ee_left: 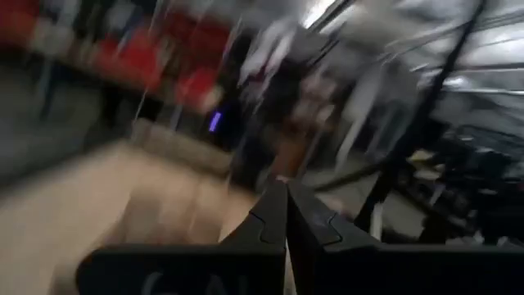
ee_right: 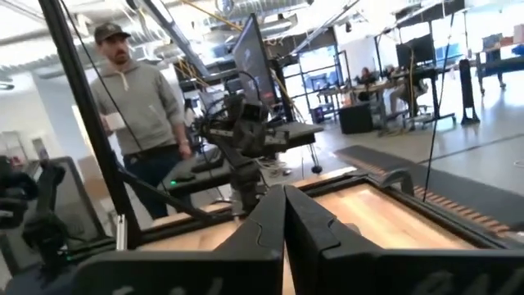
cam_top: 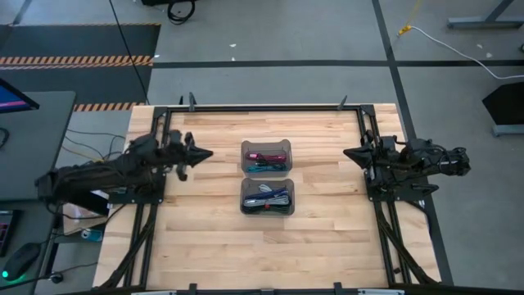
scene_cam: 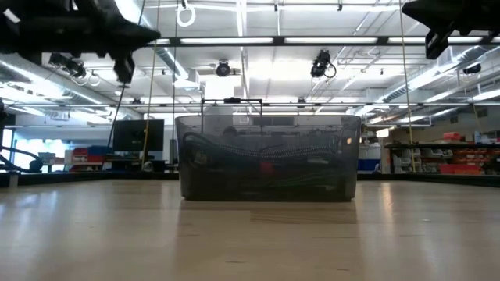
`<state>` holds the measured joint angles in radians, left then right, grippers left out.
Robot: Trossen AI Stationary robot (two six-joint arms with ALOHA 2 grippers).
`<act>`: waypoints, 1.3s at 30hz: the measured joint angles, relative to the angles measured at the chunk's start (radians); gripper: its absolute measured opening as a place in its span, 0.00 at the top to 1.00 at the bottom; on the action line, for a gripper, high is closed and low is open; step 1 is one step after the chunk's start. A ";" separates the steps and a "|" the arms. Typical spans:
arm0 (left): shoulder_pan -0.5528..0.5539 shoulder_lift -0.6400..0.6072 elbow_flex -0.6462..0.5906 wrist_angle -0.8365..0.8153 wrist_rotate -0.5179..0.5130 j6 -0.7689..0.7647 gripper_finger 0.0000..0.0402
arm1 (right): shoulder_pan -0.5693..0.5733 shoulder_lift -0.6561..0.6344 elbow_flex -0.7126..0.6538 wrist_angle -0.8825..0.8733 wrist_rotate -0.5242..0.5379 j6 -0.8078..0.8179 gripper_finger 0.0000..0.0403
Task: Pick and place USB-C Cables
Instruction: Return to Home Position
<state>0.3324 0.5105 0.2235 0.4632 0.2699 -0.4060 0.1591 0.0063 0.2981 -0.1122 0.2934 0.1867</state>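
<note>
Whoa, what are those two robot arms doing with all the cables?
Nothing is being held right now. The USB-C cables lie in two grey bins at the middle of the table, the far bin and the near bin. The left gripper and the right gripper are both shut and empty, each out at its own side of the table, away from the bins.

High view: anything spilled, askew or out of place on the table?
Nothing stands out. The far bin and near bin sit roughly in line mid-table, with cables inside both and none visible loose on the table. The left end effector and right end effector are shut, at the sides, clear of the bins.
</note>
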 joint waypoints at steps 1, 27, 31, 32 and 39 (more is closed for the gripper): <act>-0.012 0.002 0.015 -0.078 -0.027 -0.030 0.99 | 0.000 0.000 0.000 0.001 -0.001 -0.005 0.98; -0.761 -0.148 0.164 -0.478 -0.866 0.324 0.99 | 0.000 0.000 0.001 -0.017 -0.160 -0.183 0.97; -0.810 -0.259 0.051 -0.290 -0.880 0.403 0.99 | 0.000 0.000 0.001 -0.001 -0.168 -0.182 0.97; -0.816 -0.281 0.031 -0.253 -0.886 0.436 0.99 | 0.000 0.000 0.001 0.005 -0.169 -0.182 0.97; -0.823 -0.380 -0.001 -0.280 -0.890 0.505 0.99 | 0.000 0.000 0.001 0.008 -0.168 -0.179 0.97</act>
<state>-0.4908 0.1308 0.2226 0.1836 -0.6200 0.0986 0.1593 0.0063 0.2989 -0.1042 0.1257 0.0078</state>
